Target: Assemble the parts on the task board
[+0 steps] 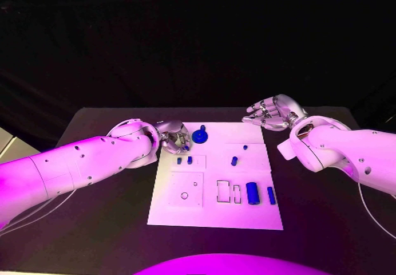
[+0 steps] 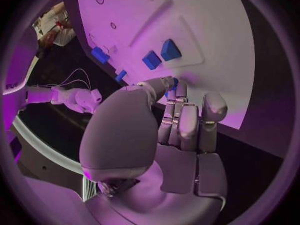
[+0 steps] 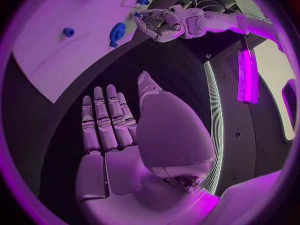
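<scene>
Parts (image 1: 252,193) mostly lie loose on the task board (image 1: 248,220) (early days); my left hand (image 1: 173,141) pinches one small blue piece (image 2: 174,81), my right hand (image 1: 268,113) hangs empty, fingers apart.

The head view looks steeply down on the task board (image 1: 214,195); both wrist views look along their own palms, sharing that board's far end.

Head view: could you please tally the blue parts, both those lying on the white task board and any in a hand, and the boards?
White task board: 1
Blue parts lying on it: 7
Blue part pinched in the left hand: 1
Total: 9
</scene>
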`<move>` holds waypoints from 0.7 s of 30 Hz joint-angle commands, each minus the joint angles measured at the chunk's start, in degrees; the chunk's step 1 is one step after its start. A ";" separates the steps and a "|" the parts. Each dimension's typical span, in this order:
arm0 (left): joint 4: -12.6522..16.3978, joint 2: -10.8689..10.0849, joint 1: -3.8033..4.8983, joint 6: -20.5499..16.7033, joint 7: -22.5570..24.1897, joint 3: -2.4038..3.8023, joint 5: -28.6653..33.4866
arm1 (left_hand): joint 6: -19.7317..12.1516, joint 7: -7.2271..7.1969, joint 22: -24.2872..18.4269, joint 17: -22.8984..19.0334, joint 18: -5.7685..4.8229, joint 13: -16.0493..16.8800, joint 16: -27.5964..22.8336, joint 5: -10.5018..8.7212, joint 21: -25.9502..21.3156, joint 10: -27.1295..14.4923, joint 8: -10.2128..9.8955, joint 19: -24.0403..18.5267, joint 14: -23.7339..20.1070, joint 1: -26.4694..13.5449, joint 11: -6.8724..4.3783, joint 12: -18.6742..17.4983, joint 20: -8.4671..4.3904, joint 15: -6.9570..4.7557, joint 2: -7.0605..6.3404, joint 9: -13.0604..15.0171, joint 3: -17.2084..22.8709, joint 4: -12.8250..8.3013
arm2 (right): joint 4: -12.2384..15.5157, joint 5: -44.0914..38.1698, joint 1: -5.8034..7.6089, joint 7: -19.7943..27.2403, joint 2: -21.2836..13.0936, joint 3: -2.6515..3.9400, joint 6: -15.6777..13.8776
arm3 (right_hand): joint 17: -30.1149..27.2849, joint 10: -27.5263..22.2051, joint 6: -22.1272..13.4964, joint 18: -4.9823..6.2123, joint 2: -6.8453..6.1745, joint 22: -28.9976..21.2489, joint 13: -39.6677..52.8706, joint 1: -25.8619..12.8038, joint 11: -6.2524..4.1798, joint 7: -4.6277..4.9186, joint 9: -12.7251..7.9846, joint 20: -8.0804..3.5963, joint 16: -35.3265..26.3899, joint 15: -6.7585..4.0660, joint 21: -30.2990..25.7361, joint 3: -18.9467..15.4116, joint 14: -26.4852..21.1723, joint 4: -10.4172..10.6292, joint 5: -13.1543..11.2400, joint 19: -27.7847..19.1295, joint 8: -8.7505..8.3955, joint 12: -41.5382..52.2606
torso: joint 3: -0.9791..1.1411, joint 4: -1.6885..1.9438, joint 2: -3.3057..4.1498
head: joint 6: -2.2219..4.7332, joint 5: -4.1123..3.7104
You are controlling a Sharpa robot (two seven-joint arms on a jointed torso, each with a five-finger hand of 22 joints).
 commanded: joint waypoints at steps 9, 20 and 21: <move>0.08 0.00 -0.15 1.66 -1.32 -0.18 -2.44 | 1.19 -0.36 0.47 0.31 -0.94 0.44 -0.11 0.28 0.23 1.54 -0.15 0.21 0.42 -0.37 -0.28 -0.59 -0.19 -0.19 0.46 0.48 0.10 -0.81 | 0.07 0.00 -0.02 0.79 0.00 0.01 0.53 | -0.06 0.36 0.40 0.48 0.35 0.07 -0.08 0.40 -0.13 0.94 -0.05 0.07 0.24 -0.23 0.28 0.02 0.18 -0.25 -0.03 0.14 0.06 0.37 | -0.01 0.04 0.02 | -0.09 -0.05; 0.00 0.12 -0.15 1.31 -1.05 -0.19 -2.00 | 1.14 -0.34 0.34 0.29 -0.90 0.52 -0.12 0.25 0.13 1.54 -0.32 0.08 0.43 -0.56 -0.26 -0.83 -0.23 -0.21 0.35 0.54 0.01 -0.86 | 0.06 0.00 -0.02 0.79 0.02 0.01 0.55 | -0.25 0.40 0.47 0.46 0.35 0.05 -0.09 0.39 -0.13 0.93 -0.07 0.07 0.22 -0.22 0.24 -0.01 0.17 -0.24 -0.03 0.03 0.05 0.38 | -0.01 0.04 0.02 | -0.03 -0.07; 0.01 0.11 -0.15 1.29 -1.04 -0.19 -1.96 | 1.09 -0.33 0.28 0.28 -0.89 0.54 -0.13 0.24 0.09 1.50 -0.40 0.02 0.42 -0.65 -0.24 -0.93 -0.24 -0.20 0.31 0.54 -0.02 -0.86 | 0.06 0.00 -0.02 0.79 0.02 0.01 0.55 | -0.25 0.40 0.47 0.46 0.35 0.05 -0.09 0.39 -0.13 0.93 -0.07 0.07 0.22 -0.22 0.24 -0.01 0.17 -0.24 -0.03 0.03 0.05 0.38 | -0.02 0.04 0.02 | -0.03 -0.07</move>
